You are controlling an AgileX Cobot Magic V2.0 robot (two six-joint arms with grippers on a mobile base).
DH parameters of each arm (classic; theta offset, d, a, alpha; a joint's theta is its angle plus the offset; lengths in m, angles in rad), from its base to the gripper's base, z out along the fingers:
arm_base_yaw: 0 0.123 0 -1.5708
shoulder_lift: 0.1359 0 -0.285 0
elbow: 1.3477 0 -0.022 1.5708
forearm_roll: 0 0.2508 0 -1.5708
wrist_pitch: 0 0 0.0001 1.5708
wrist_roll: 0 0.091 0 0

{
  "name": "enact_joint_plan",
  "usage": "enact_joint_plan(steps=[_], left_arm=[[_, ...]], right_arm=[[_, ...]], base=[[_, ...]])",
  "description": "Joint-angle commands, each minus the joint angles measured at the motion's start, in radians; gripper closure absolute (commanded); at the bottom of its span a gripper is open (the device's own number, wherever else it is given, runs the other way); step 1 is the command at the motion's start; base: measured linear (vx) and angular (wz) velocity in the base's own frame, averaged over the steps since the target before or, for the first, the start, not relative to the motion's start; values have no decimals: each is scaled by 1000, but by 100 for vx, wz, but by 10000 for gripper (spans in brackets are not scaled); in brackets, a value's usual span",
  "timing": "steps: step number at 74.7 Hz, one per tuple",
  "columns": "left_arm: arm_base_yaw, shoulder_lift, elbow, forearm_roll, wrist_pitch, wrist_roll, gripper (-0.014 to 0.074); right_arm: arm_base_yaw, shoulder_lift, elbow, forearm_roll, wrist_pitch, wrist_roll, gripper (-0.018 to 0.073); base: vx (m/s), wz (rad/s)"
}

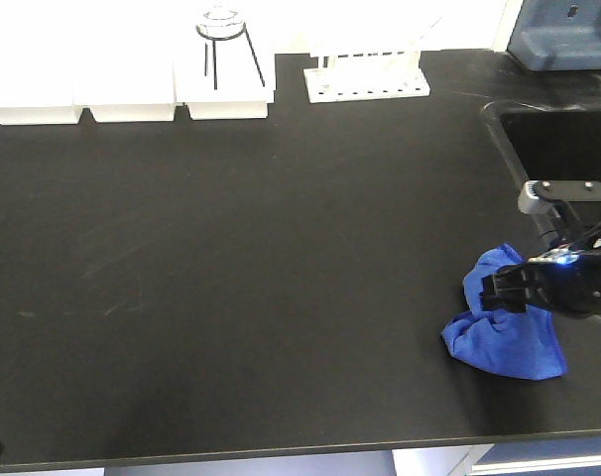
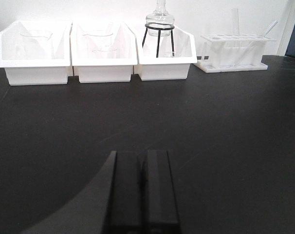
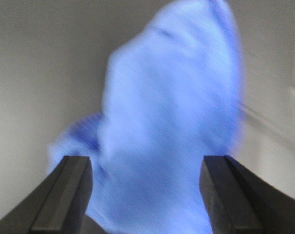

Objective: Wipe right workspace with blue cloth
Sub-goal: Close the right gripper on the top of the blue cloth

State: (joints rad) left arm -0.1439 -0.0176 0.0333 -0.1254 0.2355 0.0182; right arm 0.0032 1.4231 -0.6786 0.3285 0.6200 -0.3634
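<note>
The blue cloth lies crumpled on the black bench near its front right corner. My right gripper reaches in from the right, directly over the cloth. In the right wrist view the cloth is blurred and fills the space between the fingers of my right gripper, whose jaws stand wide apart, not closed on it. My left gripper is shut and empty, well above bare black bench; it does not show in the front view.
A sink is sunk into the bench just behind the right arm. Three white bins, a flask on a black stand and a test tube rack line the back edge. The bench's front edge is close to the cloth.
</note>
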Motion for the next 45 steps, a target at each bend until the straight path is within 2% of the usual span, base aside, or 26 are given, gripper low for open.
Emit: enact_joint_plan(steps=[1,19,32,37,45], left_arm=[[-7,0,-25,-4,-81,-5,603],[-7,0,-25,-4,-81,-5,603],[-7,0,-25,-4,-81,-5,603],[-7,0,-25,-4,-81,-5,603],[-7,0,-25,-4,-81,-5,603]], right_arm=[[1,6,-21,74,-43,-69,55],[1,95,-21,67,-75,-76,85],[1,135,-21,68,-88,-77,161],[1,142,-21,67,-87,-78,248],[1,144,-21,57,-79,-78,453]], base=[[0,0],[0,0],[0,0],[0,0],[0,0]])
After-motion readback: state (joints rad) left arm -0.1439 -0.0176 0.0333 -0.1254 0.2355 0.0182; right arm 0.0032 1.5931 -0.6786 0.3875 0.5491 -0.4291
